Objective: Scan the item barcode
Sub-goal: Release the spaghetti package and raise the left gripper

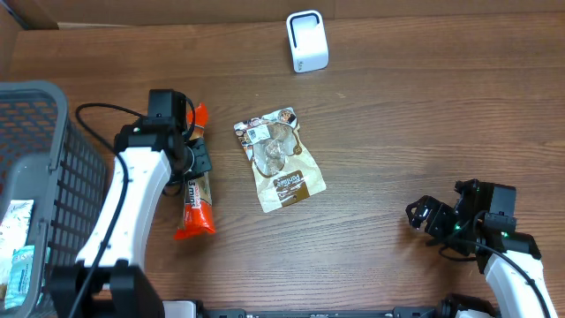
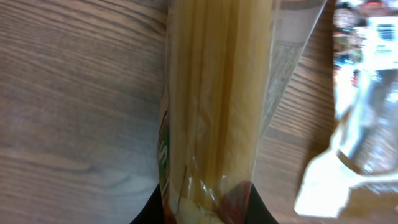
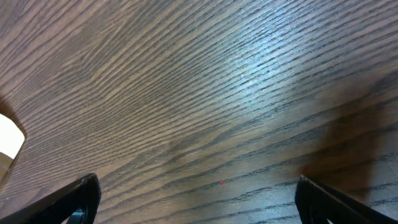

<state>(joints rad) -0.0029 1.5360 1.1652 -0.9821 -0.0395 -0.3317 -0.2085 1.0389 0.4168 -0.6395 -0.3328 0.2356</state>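
One spaghetti packet, long axis far-to-near above tabletop, left pincer clenched around mid-length, right pincer released.

To me this looks like a shop checkout, built for testing in a lab. A grey shopping basket stands on the wood-grain worktop, with a small white scanner at the far side. Groceries are between them: a packet of spaghetti and a printed pouch. The robot's left arm and right arm, and the cardboard wall, suggest the lab.
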